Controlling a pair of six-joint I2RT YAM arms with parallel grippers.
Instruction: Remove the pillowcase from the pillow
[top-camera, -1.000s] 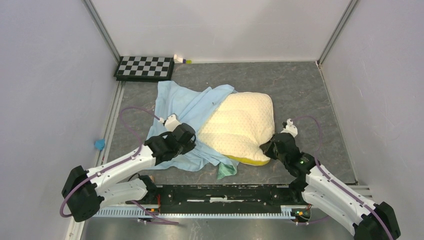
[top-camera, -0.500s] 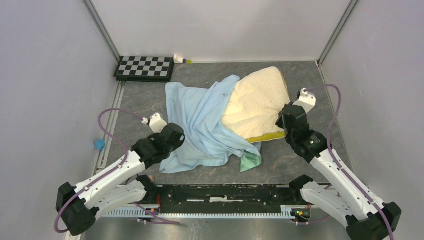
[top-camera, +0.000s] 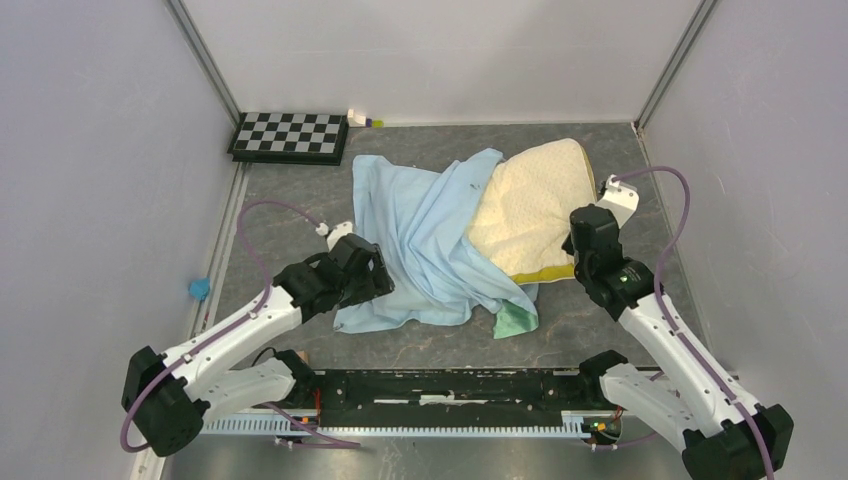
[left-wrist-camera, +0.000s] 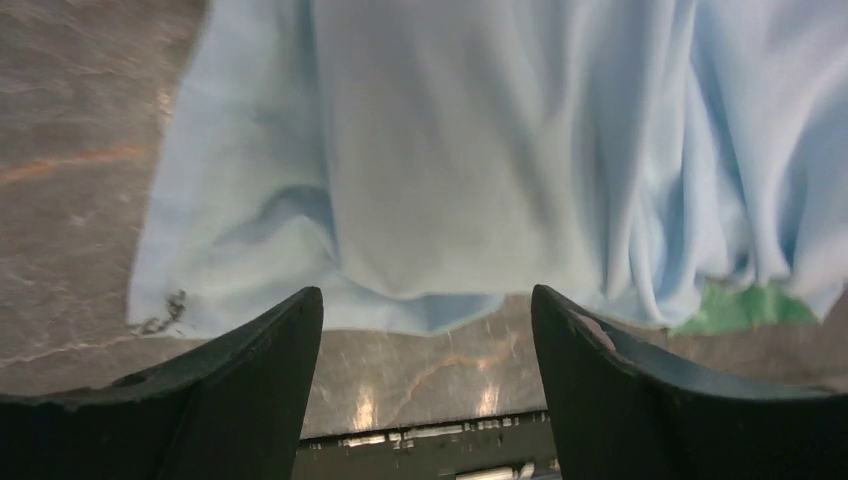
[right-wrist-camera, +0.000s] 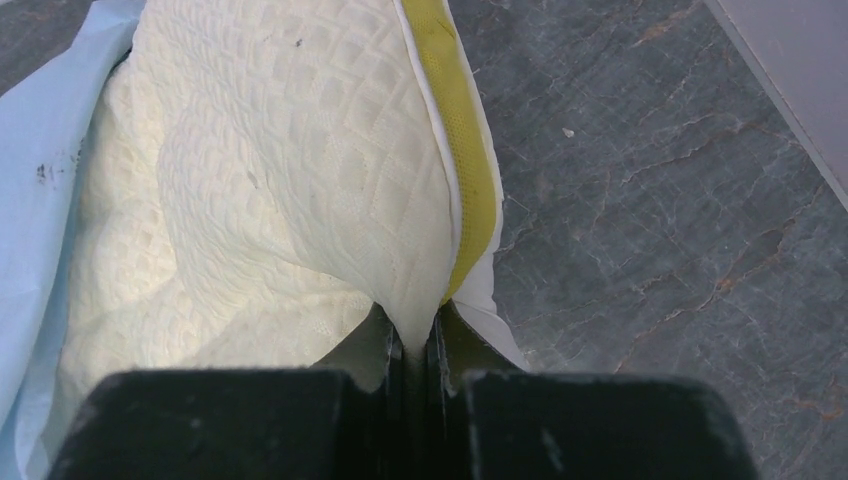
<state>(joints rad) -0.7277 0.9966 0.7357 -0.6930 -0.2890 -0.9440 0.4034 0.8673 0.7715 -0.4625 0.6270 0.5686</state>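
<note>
The light-blue pillowcase (top-camera: 430, 240) lies crumpled mid-table, still covering the left part of the cream pillow (top-camera: 530, 205); its green flap (top-camera: 515, 320) pokes out at the near side. My right gripper (top-camera: 580, 243) is shut on the pillow's near right corner; in the right wrist view the gripper (right-wrist-camera: 412, 340) pinches the cream cover (right-wrist-camera: 280, 170) beside the mustard band (right-wrist-camera: 455, 130). My left gripper (top-camera: 378, 283) hangs open at the pillowcase's near left edge. In the left wrist view the left gripper (left-wrist-camera: 425, 300) holds nothing, with the blue cloth (left-wrist-camera: 450, 150) just beyond its fingertips.
A checkerboard (top-camera: 290, 135) and a small white-and-green item (top-camera: 362, 119) sit at the back left. A small blue object (top-camera: 199, 289) lies by the left wall. Walls close in on both sides, the right one near the pillow. A black rail (top-camera: 450, 385) runs along the near edge.
The right gripper has dragged the pillow back and to the right, lifting its near right corner. The left gripper has opened and let go of the blue cloth.
</note>
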